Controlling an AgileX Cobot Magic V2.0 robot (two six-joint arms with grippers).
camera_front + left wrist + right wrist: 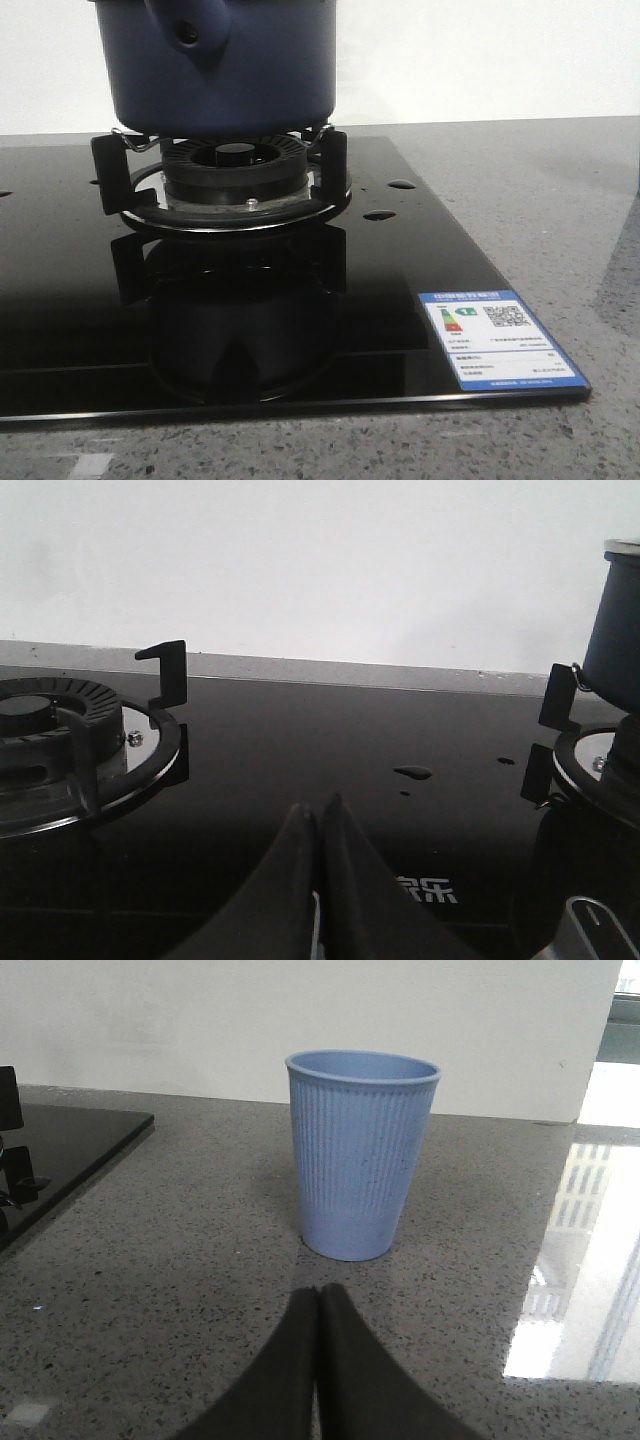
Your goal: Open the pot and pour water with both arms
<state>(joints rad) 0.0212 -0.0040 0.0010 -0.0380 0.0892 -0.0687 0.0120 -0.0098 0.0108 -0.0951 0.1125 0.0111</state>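
The dark navy-blue pot (225,70) stands on the burner grate (235,170) of the black glass hob, its handle lug facing the front camera; its top and lid are cut off by the frame. Its side also shows in the left wrist view (615,630). My left gripper (318,805) is shut and empty, low over the hob glass between the two burners. My right gripper (319,1290) is shut and empty, low over the grey counter just in front of a pale blue ribbed cup (361,1155). Neither gripper shows in the front view.
The black glass hob (400,300) has water drops (390,200) beside the pot and an energy label (500,340) at its front right corner. A second, bare burner (60,740) sits on the hob's other side. Speckled grey counter (150,1260) surrounds the hob; a white wall stands behind.
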